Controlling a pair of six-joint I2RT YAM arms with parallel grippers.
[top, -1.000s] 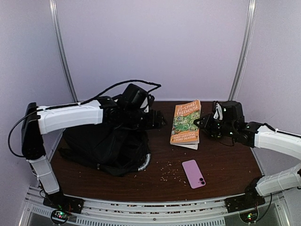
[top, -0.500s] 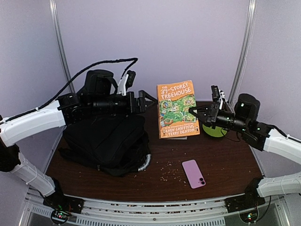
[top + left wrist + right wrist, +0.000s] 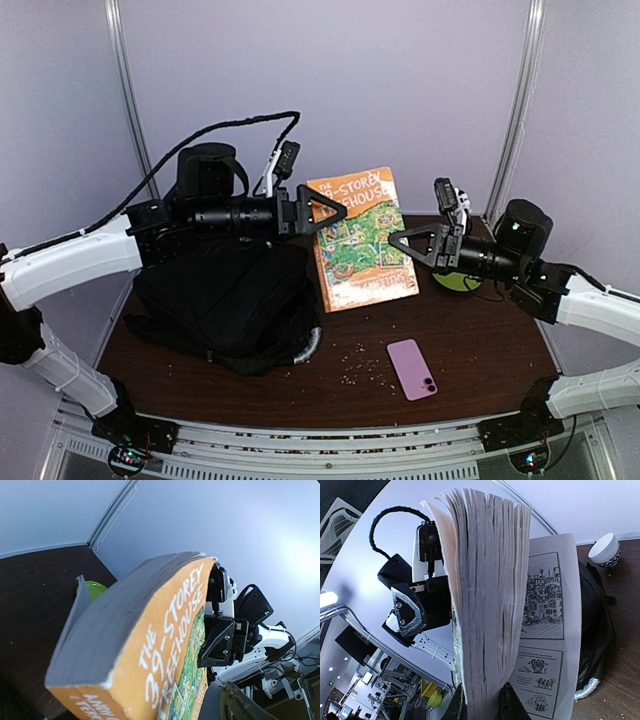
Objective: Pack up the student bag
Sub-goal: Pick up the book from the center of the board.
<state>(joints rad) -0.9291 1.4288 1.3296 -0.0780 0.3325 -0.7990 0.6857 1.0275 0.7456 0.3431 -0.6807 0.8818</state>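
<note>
The student bag [image 3: 225, 300] is a black backpack slumped on the left of the table, its grey-white handle [image 3: 308, 345] at the front right; it also shows in the right wrist view [image 3: 595, 630]. My right gripper [image 3: 400, 240] is shut on an orange paperback book [image 3: 358, 240] and holds it upright and tilted in the air above the table; its fingers [image 3: 512, 705] pinch the page block [image 3: 485, 580]. My left gripper [image 3: 322, 210] is above the bag with its jaws apart at the book's top left corner [image 3: 150, 645]; one finger [image 3: 245, 705] shows beside the cover.
A pink phone [image 3: 412, 368] lies on the brown table [image 3: 480, 350] at the front right, with crumbs [image 3: 360, 368] beside it. A green round thing [image 3: 455, 282] sits under the right arm. A white patterned bowl [image 3: 605, 547] stands behind the bag.
The right gripper lifted the book off the table and carried it left, tilting it. The left arm rose off the bag and its gripper reached the book's top left corner.
</note>
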